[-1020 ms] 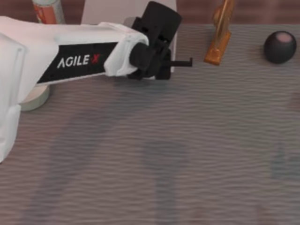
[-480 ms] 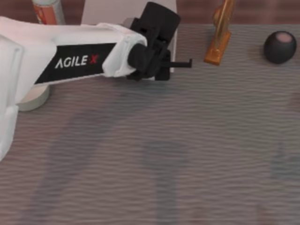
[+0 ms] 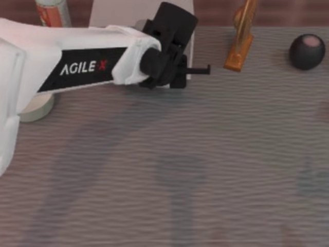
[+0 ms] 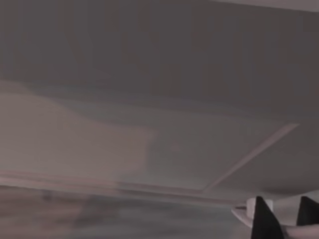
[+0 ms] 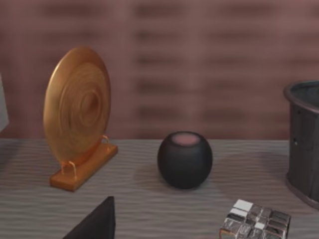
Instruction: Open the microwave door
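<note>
Our left arm (image 3: 77, 64) reaches across the far left of the table (image 3: 205, 170) from the top view's left, and its black left gripper (image 3: 198, 69) sits right against the front of the microwave (image 3: 139, 11), which stands at the far edge, a little left of the middle. In the top view only the pale top of that oven shows, with much of it hidden under our arm. One thin dark finger (image 3: 198, 69) juts out toward the right, past the oven's right front corner.

From the left wrist view we look closely at the microwave door (image 4: 164, 144), its grey window filling most of the picture (a pale frame line runs slantwise across it). At the lower corner two dark fingertips (image 4: 261, 219) stand on either side of a slim pale bar, the door handle (image 4: 266, 204); the tips have a gap between them with the bar in it, but we cannot tell whether they press on it.

To the right of the microwave stand a golden disc on a stand (image 3: 240, 41) and a black ball (image 3: 307, 51). An orange and white can (image 3: 51, 11) is at the far left edge, and a pale round thing (image 3: 36, 108) peeks from under our arm.

Our right gripper (image 5: 97, 224) shows only as a dark tip in the right wrist view; its state we cannot tell. That view also shows a dark bin (image 5: 304, 144) and a shiny cube (image 5: 256, 219).
</note>
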